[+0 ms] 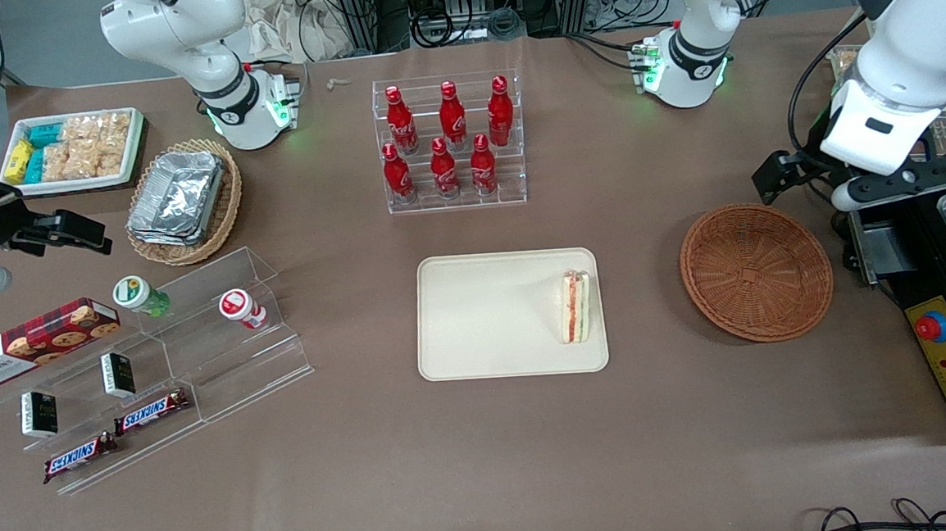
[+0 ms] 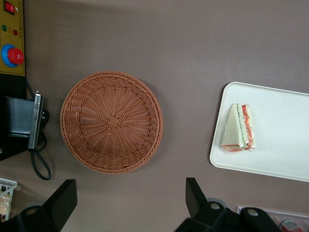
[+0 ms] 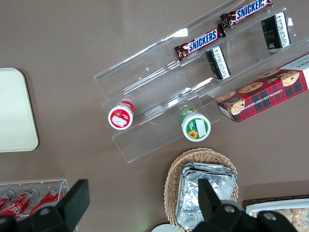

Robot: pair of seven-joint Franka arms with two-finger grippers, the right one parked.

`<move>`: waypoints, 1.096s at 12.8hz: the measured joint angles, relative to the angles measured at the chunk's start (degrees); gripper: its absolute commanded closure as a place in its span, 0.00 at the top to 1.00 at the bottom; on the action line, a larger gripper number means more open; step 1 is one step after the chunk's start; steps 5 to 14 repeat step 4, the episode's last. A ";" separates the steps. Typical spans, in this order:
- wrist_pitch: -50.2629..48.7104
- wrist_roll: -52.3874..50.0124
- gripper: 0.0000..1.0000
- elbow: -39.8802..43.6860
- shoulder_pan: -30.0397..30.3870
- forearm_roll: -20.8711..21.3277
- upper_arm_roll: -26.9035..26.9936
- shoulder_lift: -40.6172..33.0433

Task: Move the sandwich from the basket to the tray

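Sandwich point(image 1: 575, 306) sits on my tray point(image 1: 484, 314), near the tray edge that is closest to the basket point(image 1: 757, 271). It lies flat, with its red and green stripes showing along one side.

My bench point(image 1: 485, 462) is big and brown, and it holds everything. The tray is cream colored and lies in the middle of the bench. The round brown basket is beside the tray, toward my working arm's end of the bench. It has nothing inside it. The tray and the basket are close but do not touch.

A clear rack point(image 1: 451, 144) with six red bottles stands farther from the front camera than the tray. Toward the parked arm's end there is a clear step shelf point(image 1: 199, 348) with candy bars, small boxes and two little cups. A red cookie box point(image 1: 34, 341) rests there too. A lighter basket point(image 1: 230, 198) with shiny foil pans is near it, and a white tray of snacks point(image 1: 72, 150) is just beside that.

My jaws point(image 2: 130, 203) hang up in the air above the bench, close to the brown basket. They are wide apart and hold nothing. From my wrist I can see both the basket and the sandwich on the tray below me.
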 measured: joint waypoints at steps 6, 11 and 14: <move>0.04 2.10 1.00 0.07 0.01 -2.27 0.80 -0.03; 0.04 2.10 1.00 0.07 0.01 -2.27 0.80 -0.03; 0.04 2.10 1.00 0.07 0.01 -2.27 0.80 -0.03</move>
